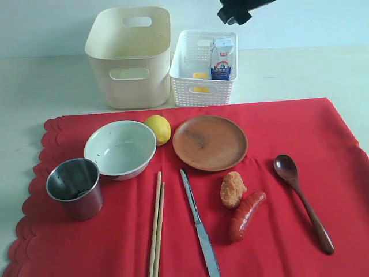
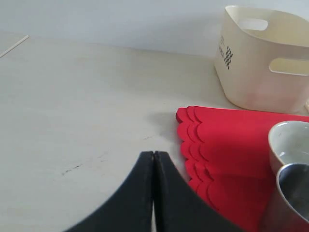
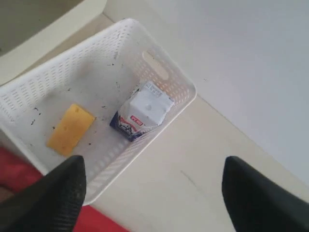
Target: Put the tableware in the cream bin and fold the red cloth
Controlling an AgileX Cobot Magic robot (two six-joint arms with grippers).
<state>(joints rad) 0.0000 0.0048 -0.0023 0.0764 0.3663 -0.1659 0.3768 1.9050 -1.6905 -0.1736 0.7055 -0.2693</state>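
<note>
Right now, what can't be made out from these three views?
cream bin floor: exterior view, its front wall hides it.
chopsticks and knife ends: exterior view, cut by the bottom edge.
steel cup: left wrist view, mostly cut by the frame corner.
milk carton print: right wrist view, too small to read.

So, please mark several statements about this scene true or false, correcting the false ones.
The milk carton stands in the white basket. True.
The lemon lies inside the white bowl. False: the lemon lies on the red cloth beside the bowl.
The left pincer is shut. True.
The steel cup is in the cream bin. False: the cup stands on the cloth beside the bowl.
The wooden spoon rests on the brown plate. False: the spoon lies on the cloth, apart from the plate.
</note>
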